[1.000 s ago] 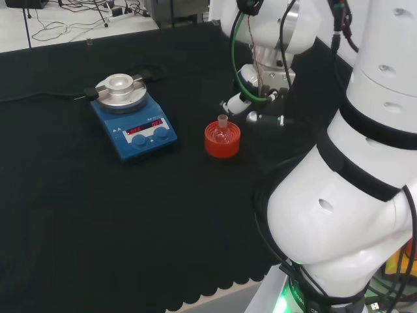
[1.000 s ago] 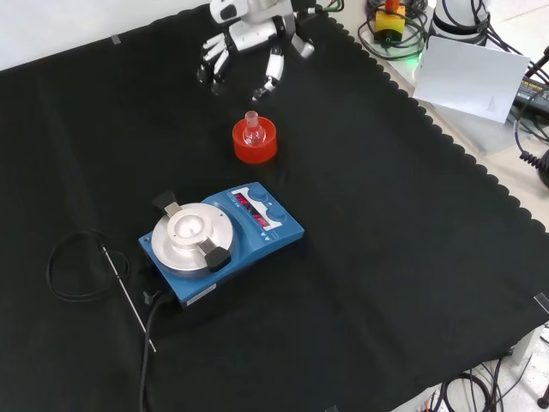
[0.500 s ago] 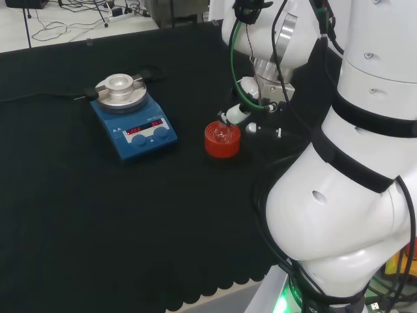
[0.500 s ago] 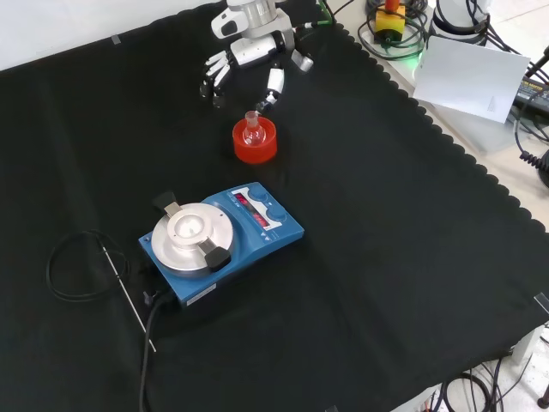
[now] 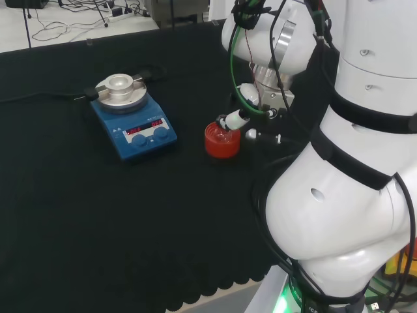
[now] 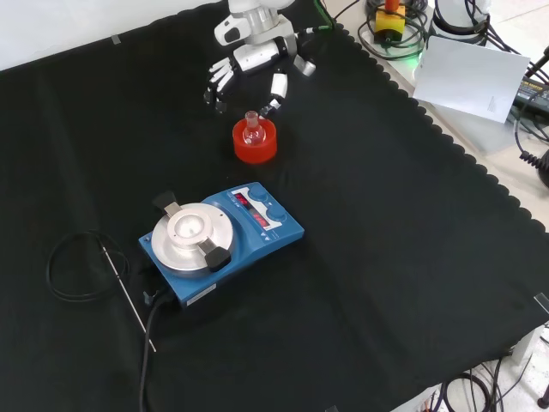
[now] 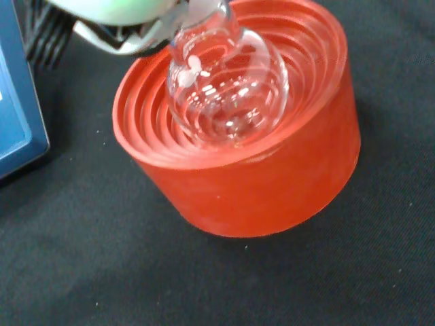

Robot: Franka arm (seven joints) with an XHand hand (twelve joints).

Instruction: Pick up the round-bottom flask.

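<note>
Clear glass round-bottom flask point(image 6: 252, 130) sits upright in a red ribbed stand point(image 6: 255, 142) in the upper middle of the front view. Just above it the hand point(image 6: 251, 58) hangs released, fingers spread, one fingertip point(image 6: 275, 89) beside the neck. A blue hotplate stirrer point(image 6: 221, 240) stands lower left on the black-clothed worktop point(image 6: 395, 257).

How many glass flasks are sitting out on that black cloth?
1. The round flask sits in the red ribbed stand, just beyond the blue hotplate in the front view, close below the hand. Clear glass could hide elsewhere.
</note>
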